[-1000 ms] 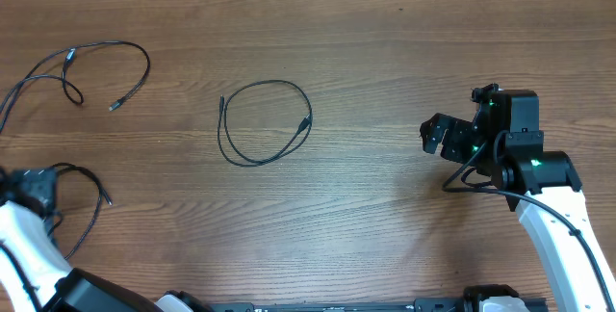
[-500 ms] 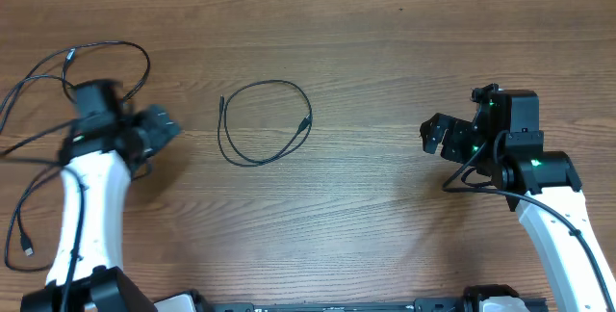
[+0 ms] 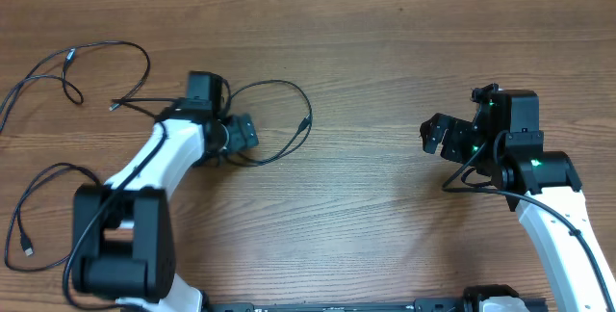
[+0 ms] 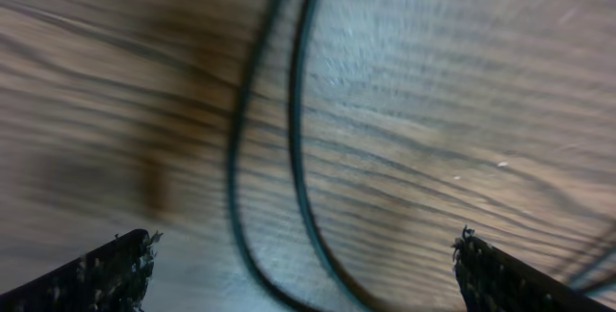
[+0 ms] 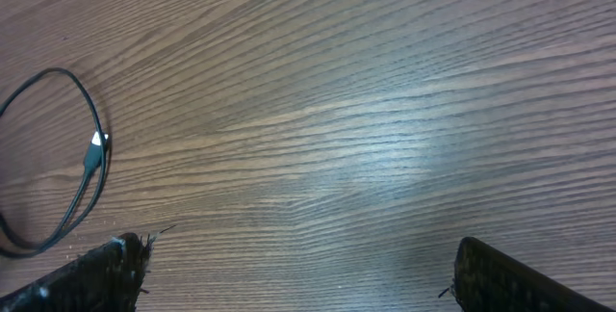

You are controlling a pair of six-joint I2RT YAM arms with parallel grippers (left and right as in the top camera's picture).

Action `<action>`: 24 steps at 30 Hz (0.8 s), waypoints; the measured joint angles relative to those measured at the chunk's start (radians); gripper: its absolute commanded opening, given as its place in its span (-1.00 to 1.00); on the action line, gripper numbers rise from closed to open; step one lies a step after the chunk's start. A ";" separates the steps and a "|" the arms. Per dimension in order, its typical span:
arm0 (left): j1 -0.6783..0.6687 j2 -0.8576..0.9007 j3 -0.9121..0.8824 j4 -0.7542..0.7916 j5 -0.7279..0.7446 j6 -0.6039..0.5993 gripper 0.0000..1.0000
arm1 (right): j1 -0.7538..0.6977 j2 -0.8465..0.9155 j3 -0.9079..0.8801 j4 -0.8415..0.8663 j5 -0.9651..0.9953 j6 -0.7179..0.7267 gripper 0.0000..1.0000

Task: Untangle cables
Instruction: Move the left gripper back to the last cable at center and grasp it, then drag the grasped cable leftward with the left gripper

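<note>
Far left of the coiled cable (image 3: 307,122), hard by the table's (image 3: 385,52) left edge: lower cable (image 3: 58,166) in one slack open curve, plug end toward the near edge. Up and left of the coiled cable: upper cable (image 3: 147,62), looped once, apart from the lower one, free plug end pointing away from the coil.

On the coiled cable's left flank: left gripper (image 3: 245,134), jaws spread wide, clamped on nothing. Left wrist view, heavily blurred: two strands of the coiled cable (image 4: 296,119) running down between the parted fingertips of the left gripper (image 4: 303,273); contact with the strands impossible to judge. Overhead only: full ring of the coil, right half uncovered, left half under the arm.

Right of the coiled cable: broad bare wood, plenty of room to drag a strand. Well right of the coil: right gripper (image 3: 431,137), jaws also wide apart, empty. Right wrist view: coiled cable (image 5: 94,153) at the far left margin, well clear of the right gripper (image 5: 303,273), bare wood elsewhere.
</note>
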 measured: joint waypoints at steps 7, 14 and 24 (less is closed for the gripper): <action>-0.028 0.052 0.013 0.017 -0.029 0.012 0.48 | 0.000 0.000 0.000 0.000 0.000 0.000 1.00; -0.026 0.063 0.017 0.021 -0.050 0.013 -0.45 | 0.000 0.000 0.000 0.000 0.000 0.000 1.00; -0.026 0.066 0.019 0.009 -0.092 0.010 -0.92 | 0.000 0.000 0.000 -0.003 0.000 0.000 1.00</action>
